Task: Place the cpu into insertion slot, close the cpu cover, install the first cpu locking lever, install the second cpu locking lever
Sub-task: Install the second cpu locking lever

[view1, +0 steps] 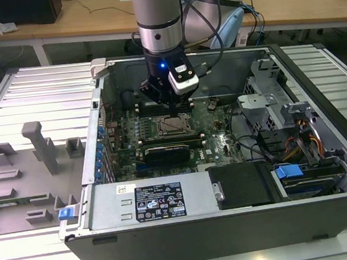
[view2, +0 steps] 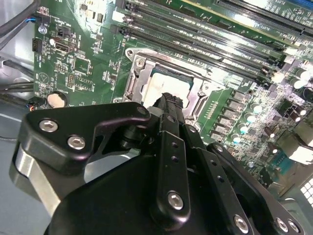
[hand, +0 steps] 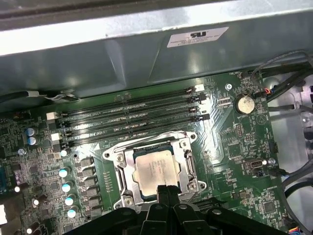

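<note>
Over the motherboard point(hand: 230, 147) inside the computer case point(view1: 233, 223), tool point(hand: 167, 188) hovering with fingers pressed together, empty, just above the cpu point(hand: 155, 169) sitting in the insertion slot point(hand: 128, 161), cpu cover point(hand: 188, 169) lying down around it.

the cpu point(hand: 155, 170) has a pale, brushed-looking metal top with a dull sheen, lying inside the cpu cover point(hand: 182, 147), a bright, glossy silver metal frame. the claw point(view2: 170, 103) is matt black metal or plastic with shiny steel screw heads. the motherboard point(hand: 234, 147) is glossy green, with smooth black plastic memory slots point(hand: 132, 117). at centre frame in the exterior view, the computer case point(view1: 232, 220) is matt grey sheet metal, resting on a ribbed, satin aluminium worktop point(view1: 9, 104).
</note>
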Action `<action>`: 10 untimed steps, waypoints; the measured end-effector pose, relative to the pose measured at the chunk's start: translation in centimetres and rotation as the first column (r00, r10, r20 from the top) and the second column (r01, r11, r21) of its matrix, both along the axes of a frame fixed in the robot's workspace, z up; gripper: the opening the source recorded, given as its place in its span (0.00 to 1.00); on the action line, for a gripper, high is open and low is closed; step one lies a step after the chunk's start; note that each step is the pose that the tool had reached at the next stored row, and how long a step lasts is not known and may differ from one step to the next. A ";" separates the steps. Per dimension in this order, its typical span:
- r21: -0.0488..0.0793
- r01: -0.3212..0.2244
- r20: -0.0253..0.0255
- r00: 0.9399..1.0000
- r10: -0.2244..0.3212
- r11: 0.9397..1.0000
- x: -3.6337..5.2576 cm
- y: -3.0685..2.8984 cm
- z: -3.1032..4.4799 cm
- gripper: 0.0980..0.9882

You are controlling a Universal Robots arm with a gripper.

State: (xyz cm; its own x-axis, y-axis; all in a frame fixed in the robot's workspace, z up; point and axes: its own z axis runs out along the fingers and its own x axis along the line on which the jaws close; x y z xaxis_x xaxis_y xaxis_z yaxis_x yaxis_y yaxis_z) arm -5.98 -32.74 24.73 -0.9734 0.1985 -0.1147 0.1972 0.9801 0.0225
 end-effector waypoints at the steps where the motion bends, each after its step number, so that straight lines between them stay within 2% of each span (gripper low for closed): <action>1: 0.000 0.000 0.000 1.000 0.000 1.000 -0.04 -0.29 0.00 0.01; 8: 0.000 0.000 0.000 1.000 0.000 1.000 -0.46 -1.69 0.00 0.01; 10: 0.000 0.000 0.000 1.000 0.000 1.000 -0.72 -2.35 -0.01 0.01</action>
